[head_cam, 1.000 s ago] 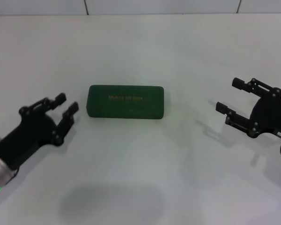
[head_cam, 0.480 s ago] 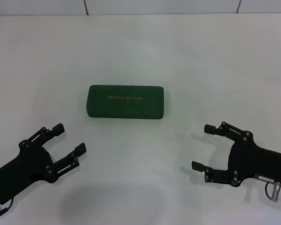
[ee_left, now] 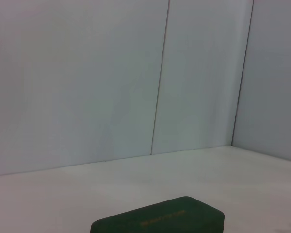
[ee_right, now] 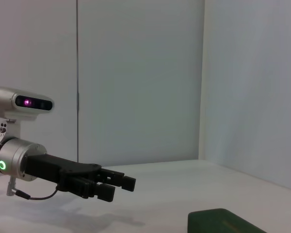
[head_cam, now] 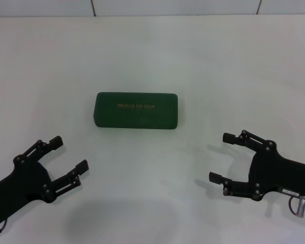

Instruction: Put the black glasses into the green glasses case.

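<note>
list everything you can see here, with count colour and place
green glasses case: one, dark green with small gold lettering on the lid, closed, lying flat at the middle of the table
black glasses: none in view
table: one, white, under everything
wall: pale grey panels with dark seams, behind the table
left gripper: one, black, open, near the front left of the table, clear of the case
right gripper: one, black, open, near the front right, clear of the case

Green glasses case — shut, flat on table centre, gold lettering on lid — glasses not visible.
</note>
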`<state>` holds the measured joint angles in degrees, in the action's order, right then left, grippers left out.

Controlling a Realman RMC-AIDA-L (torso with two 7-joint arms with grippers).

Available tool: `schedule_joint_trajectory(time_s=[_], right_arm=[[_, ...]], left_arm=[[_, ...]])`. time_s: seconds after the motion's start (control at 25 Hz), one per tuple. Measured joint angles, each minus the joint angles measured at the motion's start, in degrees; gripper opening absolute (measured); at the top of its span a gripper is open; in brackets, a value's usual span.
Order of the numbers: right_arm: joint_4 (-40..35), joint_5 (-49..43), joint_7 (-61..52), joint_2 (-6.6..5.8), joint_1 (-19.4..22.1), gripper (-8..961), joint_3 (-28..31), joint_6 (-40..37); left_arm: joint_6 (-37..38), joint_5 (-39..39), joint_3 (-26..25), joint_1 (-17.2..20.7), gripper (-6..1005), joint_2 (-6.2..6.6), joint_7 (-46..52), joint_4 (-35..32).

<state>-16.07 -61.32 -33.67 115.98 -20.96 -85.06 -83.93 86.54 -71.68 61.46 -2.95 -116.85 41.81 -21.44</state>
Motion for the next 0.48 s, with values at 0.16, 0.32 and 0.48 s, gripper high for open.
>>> schedule_joint_trajectory(time_s=[0.16, 0.32, 0.48], right_arm=[[-0.2, 0.0, 0.0, -0.08, 0.0, 888, 0.0, 0.3], [-0.3, 0.0, 0.0, -0.04, -0.3, 888, 0.1, 0.5], [-0.2, 0.1, -0.1, -0.01, -0.4, 888, 0.1, 0.5]], left_arm=[[0.0, 0.0, 0.0, -0.2, 875, 0.32, 0.1, 0.0], [0.0, 0.0, 0.0, -0.4, 875, 0.57, 0.3, 0.0], [0.0, 0.0, 0.0, -0.4, 875, 0.58, 0.3, -0.5]])
